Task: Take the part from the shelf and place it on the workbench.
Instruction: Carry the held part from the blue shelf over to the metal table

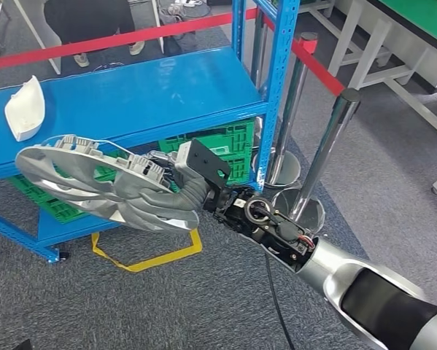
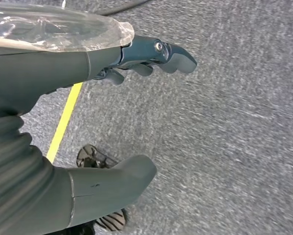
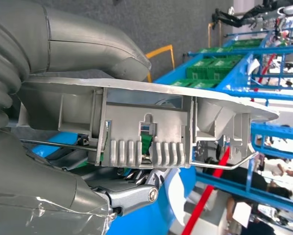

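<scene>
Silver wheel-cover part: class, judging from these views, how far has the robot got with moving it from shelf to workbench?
Done: the silver part is off the blue shelf, gripped by the right hand and held over the carpet. In hand: carrying it; the left hand hangs empty, fingers apart. Left: reaching the workbench and setting the part down. A white part lies on the shelf.

Right arm stretched out, hand clamped on the part.
The right arm (image 1: pixel 365 288) reaches forward and to the left — its hand (image 1: pixel 171 191) grips the silver part (image 1: pixel 78 175), thumb on one face and fingers (image 3: pixel 133 196) on the other. The left hand (image 2: pixel 82 122) hangs toward the floor, thumb and fingers apart, holding nothing.
</scene>
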`<action>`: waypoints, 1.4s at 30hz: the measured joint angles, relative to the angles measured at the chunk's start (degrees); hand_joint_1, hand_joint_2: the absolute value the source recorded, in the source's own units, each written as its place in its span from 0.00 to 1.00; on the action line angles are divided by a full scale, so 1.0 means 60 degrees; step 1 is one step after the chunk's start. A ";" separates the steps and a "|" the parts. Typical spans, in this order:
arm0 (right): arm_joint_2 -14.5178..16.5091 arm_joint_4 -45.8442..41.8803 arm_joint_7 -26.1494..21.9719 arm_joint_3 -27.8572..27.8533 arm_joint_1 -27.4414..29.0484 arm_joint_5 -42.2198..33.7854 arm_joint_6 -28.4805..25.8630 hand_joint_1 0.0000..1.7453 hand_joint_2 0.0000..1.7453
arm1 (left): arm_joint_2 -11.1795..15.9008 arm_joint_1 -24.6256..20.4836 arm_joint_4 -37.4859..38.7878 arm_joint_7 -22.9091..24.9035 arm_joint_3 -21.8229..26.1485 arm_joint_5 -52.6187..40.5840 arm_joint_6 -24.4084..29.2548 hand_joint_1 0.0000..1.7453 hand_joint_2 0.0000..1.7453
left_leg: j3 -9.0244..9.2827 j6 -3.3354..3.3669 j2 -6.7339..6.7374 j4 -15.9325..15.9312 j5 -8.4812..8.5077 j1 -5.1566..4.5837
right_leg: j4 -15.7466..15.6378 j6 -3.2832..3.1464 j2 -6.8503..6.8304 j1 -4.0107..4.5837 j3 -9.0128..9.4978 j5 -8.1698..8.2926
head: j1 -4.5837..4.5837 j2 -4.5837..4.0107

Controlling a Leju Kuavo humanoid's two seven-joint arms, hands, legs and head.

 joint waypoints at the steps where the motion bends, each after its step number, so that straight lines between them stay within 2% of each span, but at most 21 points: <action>1: 0.0000 -0.0005 0.0007 0.0000 0.0002 0.0007 -0.0003 1.00 1.00 | 0.0001 -0.0007 -0.0002 0.0003 -0.0006 0.0000 0.0001 0.00 1.00 | 0.0463 0.0016 0.0002 -0.0649 0.0243 0.0010 | 0.0028 0.0031 0.0001 0.0000 -0.0076 0.0049 | -0.0001 0.0000; 4: 0.0000 -0.0056 0.0031 -0.0019 -0.0005 0.0037 -0.0007 1.00 1.00 | 0.0002 -0.0047 -0.0022 0.0008 -0.0049 0.0002 0.0002 0.00 1.00 | 0.1589 0.0133 -0.0009 -0.2433 0.0419 -0.0028 | 0.0138 0.0171 -0.0009 0.0051 -0.0272 0.0181 | 0.0001 0.0000; 7: -0.0004 -0.0084 0.0049 -0.0038 0.0007 0.0055 -0.0005 1.00 1.00 | -0.0005 -0.0021 -0.0028 0.0022 -0.0094 0.0019 0.0002 0.00 1.00 | 0.1597 0.0335 -0.0007 -0.2684 0.0448 -0.0032 | 0.0204 0.0339 -0.0003 0.0052 -0.0420 0.0260 | 0.0004 0.0000; 8: -0.0007 -0.0085 0.0058 -0.0044 0.0018 0.0058 -0.0002 1.00 1.00 | -0.0009 -0.0006 -0.0028 0.0032 -0.0110 0.0024 0.0002 0.00 1.00 | 0.1547 0.0427 0.0004 -0.2695 0.0507 -0.0019 | 0.0379 0.0390 0.0002 0.0042 -0.0505 0.0076 | 0.0019 0.0000; 10: -0.0018 -0.0086 0.0079 -0.0053 0.0042 0.0065 0.0004 1.00 1.00 | -0.0011 -0.0001 -0.0028 0.0047 -0.0146 0.0025 0.0002 0.00 1.00 | 0.1416 0.0571 0.0030 -0.2711 0.0635 -0.0008 | 0.1333 0.0474 0.0009 0.0021 -0.0834 -0.0709 | 0.0061 0.0000; 12: -0.0027 -0.0087 0.0091 -0.0055 0.0078 0.0067 0.0007 1.00 1.00 | -0.0009 0.0000 -0.0028 0.0052 -0.0166 0.0025 0.0002 0.00 1.00 | 0.1263 0.0620 0.0036 -0.2706 0.0759 -0.0028 | 0.2699 0.0527 0.0006 0.0014 -0.1216 -0.1483 | 0.0097 0.0000; 13: -0.0032 -0.0087 0.0097 -0.0055 0.0096 0.0070 0.0008 1.00 1.00 | -0.0009 0.0005 -0.0028 0.0061 -0.0170 0.0026 0.0002 0.00 1.00 | 0.1184 0.0621 0.0036 -0.2700 0.0821 -0.0037 | 0.3109 0.0539 0.0006 0.0014 -0.1265 -0.1602 | 0.0101 0.0000; 15: -0.0041 -0.0087 0.0112 -0.0056 0.0120 0.0081 0.0010 1.00 1.00 | -0.0011 0.0018 -0.0028 0.0087 -0.0182 0.0031 0.0006 0.00 1.00 | 0.1043 0.0601 0.0030 -0.2678 0.0929 -0.0049 | 0.2797 0.0517 0.0006 0.0015 -0.0822 -0.1273 | 0.0115 0.0000; 17: -0.0046 -0.0096 0.0125 -0.0061 0.0116 0.0097 0.0015 1.00 1.00 | -0.0016 0.0022 -0.0028 0.0106 -0.0199 0.0041 0.0012 0.00 1.00 | 0.0943 0.0551 0.0022 -0.2646 0.1008 -0.0067 | 0.1385 0.0423 0.0015 0.0034 0.0130 -0.0790 | 0.0144 0.0000; 19: -0.0046 -0.0132 0.0121 -0.0077 0.0105 0.0106 0.0018 1.00 1.00 | -0.0022 0.0007 -0.0028 0.0109 -0.0215 0.0049 0.0015 0.00 1.00 | 0.0873 0.0456 0.0023 -0.2625 0.1100 -0.0087 | 0.0311 0.0335 0.0029 0.0075 0.0752 -0.0666 | 0.0150 0.0000; 20: -0.0046 -0.0149 0.0119 -0.0087 0.0100 0.0106 0.0019 1.00 1.00 | -0.0023 0.0000 -0.0028 0.0110 -0.0219 0.0049 0.0016 0.00 1.00 | 0.0840 0.0398 0.0027 -0.2624 0.1155 -0.0094 | 0.0120 0.0310 0.0033 0.0099 0.0834 -0.0701 | 0.0156 0.0000; 23: -0.0046 -0.0173 0.0125 -0.0108 0.0103 0.0113 0.0016 1.00 1.00 | -0.0008 -0.0004 -0.0028 0.0116 -0.0223 0.0049 0.0022 0.00 1.00 | 0.0689 0.0232 0.0023 -0.2453 0.1073 -0.0108 | -0.0015 0.0171 -0.0004 0.0037 0.0742 -0.0588 | 0.0142 0.0000; 25: -0.0045 -0.0177 0.0127 -0.0121 0.0106 0.0119 0.0016 1.00 1.00 | -0.0001 -0.0005 -0.0029 0.0119 -0.0225 0.0048 0.0024 0.00 1.00 | 0.0322 0.0150 0.0015 -0.1602 0.0383 -0.0087 | -0.0054 0.0038 -0.0029 -0.0004 0.0585 -0.0431 | 0.0068 0.0000; 27: -0.0046 -0.0178 0.0129 -0.0130 0.0116 0.0120 0.0017 1.00 1.00 | 0.0004 -0.0003 -0.0029 0.0121 -0.0226 0.0047 0.0024 0.00 1.00 | -0.0182 0.0080 0.0013 -0.0229 -0.0404 -0.0065 | -0.0033 -0.0023 -0.0026 0.0012 0.0359 -0.0276 | 0.0022 0.0000; 29: -0.0046 -0.0178 0.0133 -0.0131 0.0140 0.0120 0.0017 1.00 1.00 | 0.0003 0.0000 -0.0028 0.0128 -0.0226 0.0047 0.0024 0.00 1.00 | -0.0275 0.0043 0.0014 0.0394 -0.0506 -0.0052 | 0.0002 -0.0013 -0.0023 0.0022 0.0142 -0.0137 | 0.0012 0.0000; 30: -0.0046 -0.0178 0.0135 -0.0131 0.0152 0.0120 0.0017 1.00 1.00 | 0.0003 -0.0002 -0.0029 0.0133 -0.0226 0.0047 0.0024 0.00 1.00 | -0.0039 0.0042 0.0015 0.0134 -0.0285 -0.0045 | 0.0025 0.0004 -0.0022 0.0023 0.0049 -0.0080 | 0.0009 0.0000; 32: -0.0046 -0.0180 0.0137 -0.0136 0.0159 0.0120 0.0019 1.00 1.00 | 0.0008 -0.0021 -0.0036 0.0138 -0.0226 0.0047 0.0024 0.00 1.00 | 0.0855 0.0069 0.0016 -0.1188 0.0209 -0.0037 | 0.0083 0.0058 -0.0020 0.0035 -0.0097 0.0007 | 0.0008 0.0000; 34: -0.0046 -0.0199 0.0138 -0.0146 0.0155 0.0120 0.0019 1.00 1.00 | 0.0018 -0.0051 -0.0046 0.0138 -0.0226 0.0046 0.0024 0.00 1.00 | 0.1532 0.0147 -0.0006 -0.2344 0.0379 -0.0057 | 0.0151 0.0146 -0.0025 0.0067 -0.0218 0.0092 | 0.0024 0.0000; 37: -0.0046 -0.0226 0.0137 -0.0151 0.0157 0.0120 0.0018 1.00 1.00 | 0.0021 -0.0049 -0.0050 0.0138 -0.0229 0.0047 0.0024 0.00 1.00 | 0.1562 0.0348 -0.0015 -0.2651 0.0441 -0.0077 | 0.0188 0.0306 -0.0018 0.0069 -0.0348 0.0234 | 0.0053 0.0000; 39: -0.0047 -0.0229 0.0138 -0.0153 0.0167 0.0121 0.0018 1.00 1.00 | 0.0017 -0.0044 -0.0050 0.0138 -0.0229 0.0052 0.0024 0.00 1.00 | 0.1452 0.0526 0.0015 -0.2677 0.0570 -0.0049 | 0.0537 0.0409 0.0005 0.0051 -0.0520 -0.0112 | 0.0078 0.0000; 42: -0.0047 -0.0229 0.0142 -0.0153 0.0201 0.0128 0.0017 1.00 1.00 | 0.0016 -0.0042 -0.0050 0.0138 -0.0230 0.0061 0.0024 0.00 1.00 | 0.1206 0.0658 0.0039 -0.2686 0.0780 -0.0042 | 0.2368 0.0524 0.0011 0.0021 -0.1076 -0.1419 | 0.0158 0.0000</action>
